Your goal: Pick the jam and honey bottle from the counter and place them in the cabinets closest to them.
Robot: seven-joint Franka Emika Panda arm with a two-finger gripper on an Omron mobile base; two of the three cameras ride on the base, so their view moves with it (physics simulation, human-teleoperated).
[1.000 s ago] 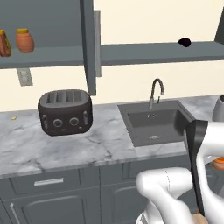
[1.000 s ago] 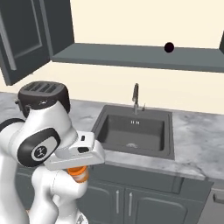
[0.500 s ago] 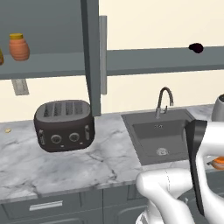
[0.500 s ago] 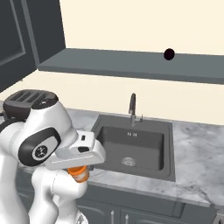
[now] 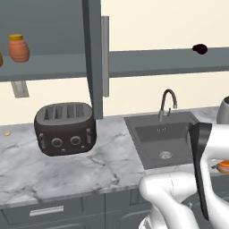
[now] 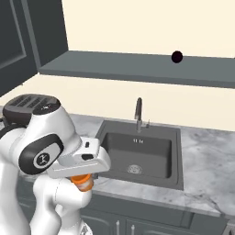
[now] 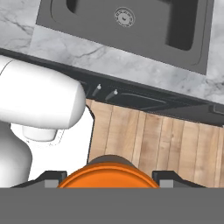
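Observation:
My gripper (image 6: 82, 180) hangs low in front of the counter (image 5: 89, 172), shut on the jam (image 6: 81, 181), a small squat orange jar. In the hand view the jam (image 7: 109, 175) fills the gap between my fingertips (image 7: 48, 176), with wooden floor below it. An orange edge of the jam (image 5: 222, 167) peeks out beside my forearm in the left base view. The wall cabinet (image 5: 44, 74) at upper left stands open, its door (image 5: 92, 58) edge-on. A brownish sliver (image 5: 1, 59) stands on its shelf at the frame edge; I cannot tell if it is the honey bottle.
A round orange pot with a yellow lid (image 5: 19, 48) stands on the cabinet shelf. A dark toaster (image 5: 65, 129) sits on the counter, left of the sink (image 5: 163, 138) and its faucet (image 5: 166, 103). A dark ball (image 6: 176, 57) lies on the open shelf.
The whole picture has shifted and grown, so the base has driven nearer the counter. The arm keeps its pose with the jar still held.

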